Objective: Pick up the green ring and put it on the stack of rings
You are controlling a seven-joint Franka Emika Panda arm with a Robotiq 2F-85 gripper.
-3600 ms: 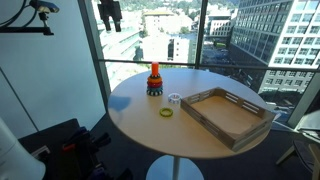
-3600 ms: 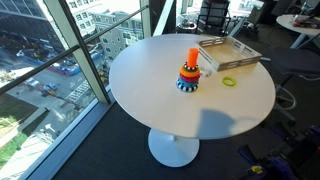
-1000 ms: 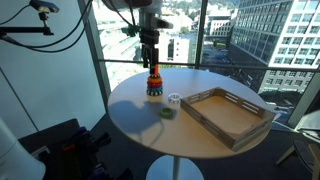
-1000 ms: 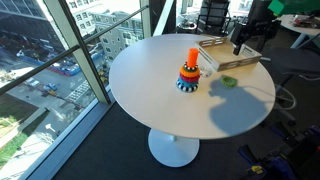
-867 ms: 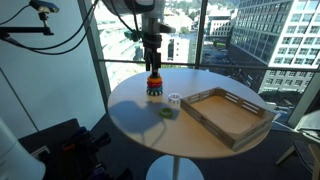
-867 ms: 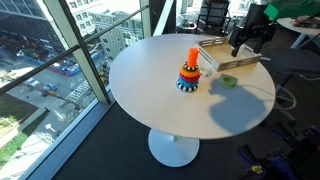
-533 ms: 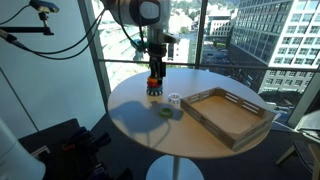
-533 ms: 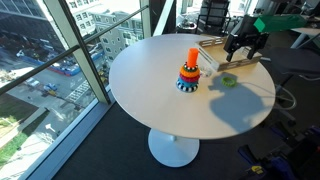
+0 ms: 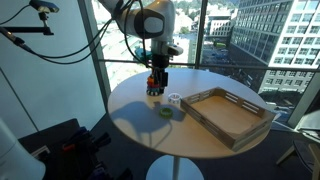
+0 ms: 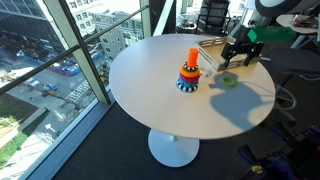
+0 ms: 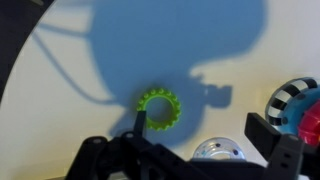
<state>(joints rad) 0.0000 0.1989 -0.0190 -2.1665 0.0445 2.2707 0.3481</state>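
Claw [image 10: 235, 64] hung over the white table [image 10: 160, 120] with its fingers [image 11: 265, 132] spread wide. It gripped nothing and touched nothing.

Key relation: the green ring [image 11: 160, 108] lay flat on the tabletop, below the claw and clear of it. In the wrist view it sat ahead of the fingertips and off the midline, toward the finger at the picture's left edge. I judged that the claw had to shift that way and forward before descending. The ring is round, so it has no long axis to line up with, and any jaw heading would serve. There is one arm only, so no choice of side.

The stack of rings [image 10: 189, 72] stood upright near the claw, on the side away from the green ring in the wrist view.

Shapes and materials:
- Green ring: thin, doughnut-shaped, with a notched outer edge like a cog. It looked like matte plastic, and its low profile left little to pinch.
- Stack: a cone with an orange-red top, a black-and-white striped base and a light blue band just above it.
- Whitish ring [image 11: 220, 150]: almost under the claw and close beside the green ring. I noted the risk of nudging it.
- Wooden tray [image 9: 225, 112]: slatted walls, beyond the whitish ring from the claw.
- Tabletop: smooth, so I expected the ring to slide if clipped.
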